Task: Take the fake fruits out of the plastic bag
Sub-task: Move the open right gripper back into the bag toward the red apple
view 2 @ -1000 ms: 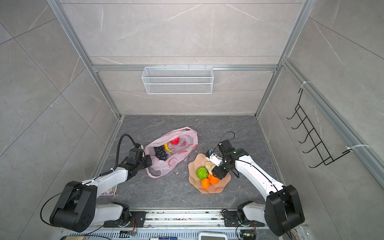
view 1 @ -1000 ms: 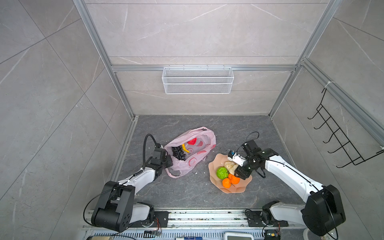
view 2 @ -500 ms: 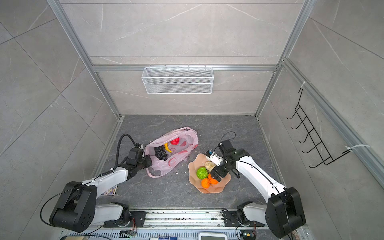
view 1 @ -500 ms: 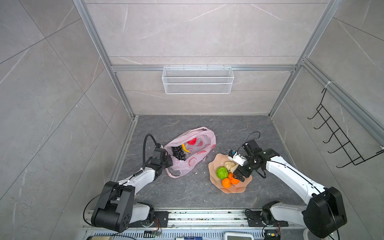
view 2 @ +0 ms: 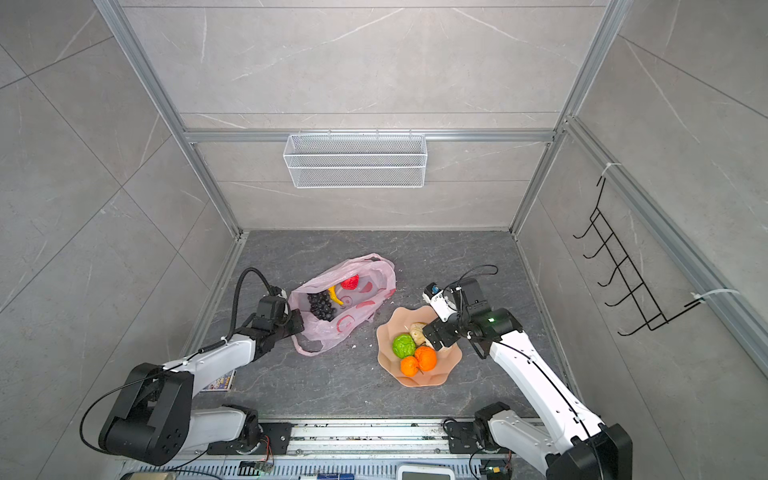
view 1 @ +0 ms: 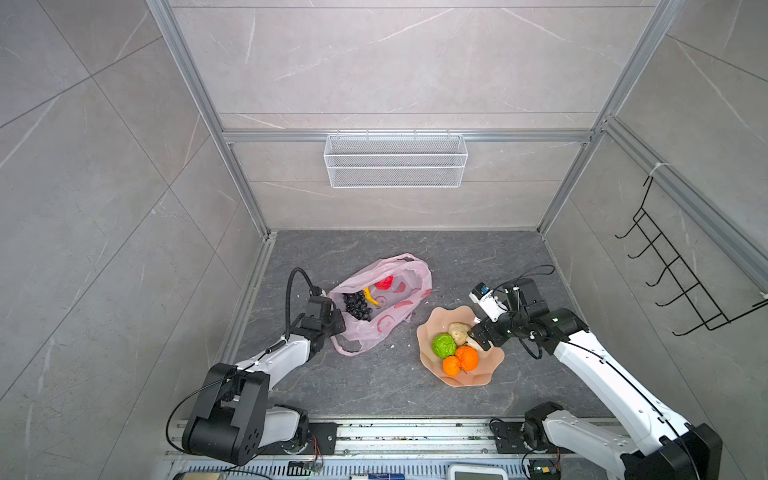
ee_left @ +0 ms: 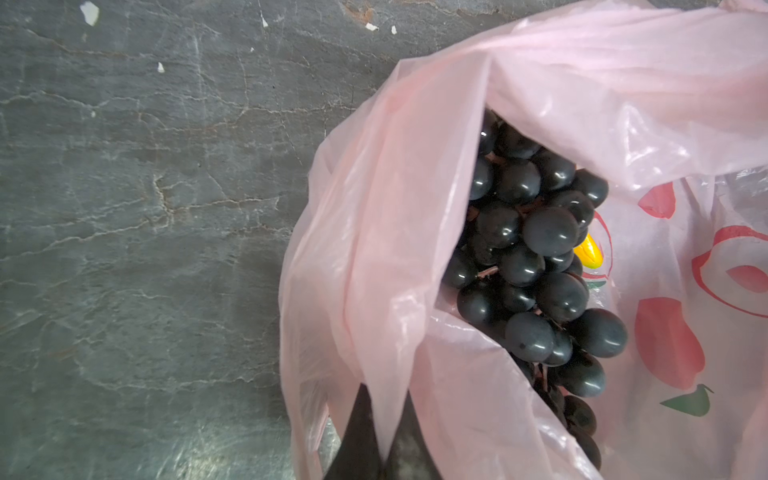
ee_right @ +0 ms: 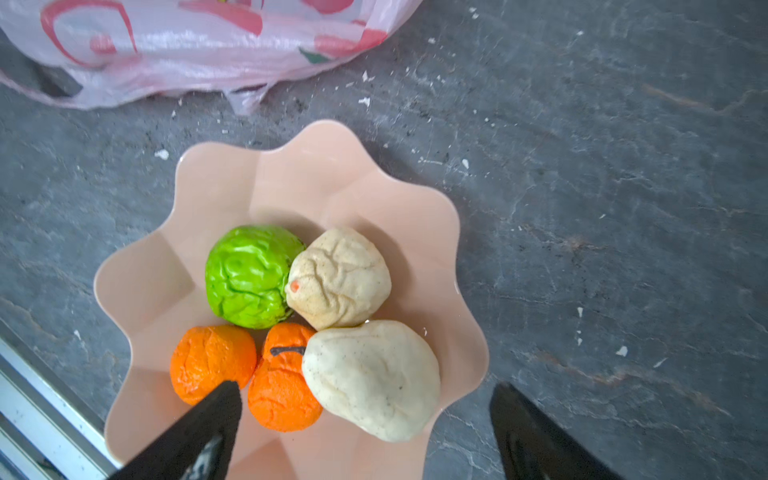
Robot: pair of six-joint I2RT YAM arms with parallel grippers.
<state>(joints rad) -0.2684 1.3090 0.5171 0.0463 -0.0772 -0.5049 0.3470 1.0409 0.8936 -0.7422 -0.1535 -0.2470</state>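
The pink plastic bag [view 1: 399,286] [view 2: 332,328] lies open on the floor. It holds dark grapes [view 1: 356,305] [ee_left: 536,257], a yellow banana [view 1: 371,296] and a red apple [view 1: 384,282]. My left gripper [view 1: 336,322] [ee_left: 384,415] is shut on the bag's rim beside the grapes. On the peach plate [view 1: 469,378] [ee_right: 291,187] rest a green ball [ee_right: 247,276], two oranges [ee_right: 212,363] and two beige lumps [ee_right: 338,278]. My right gripper [view 1: 478,336] [ee_right: 368,388] hangs open just above the nearer beige lump, holding nothing.
A white wire basket [view 1: 395,160] hangs on the back wall and a black hook rack [view 1: 685,282] on the right wall. A metal rail [view 1: 415,432] runs along the front edge. A small printed card [view 2: 218,382] lies by the left arm.
My right gripper's jaws have spread wider over the plate, and the beige lump now lies free between them. The left arm and the bag have not moved.
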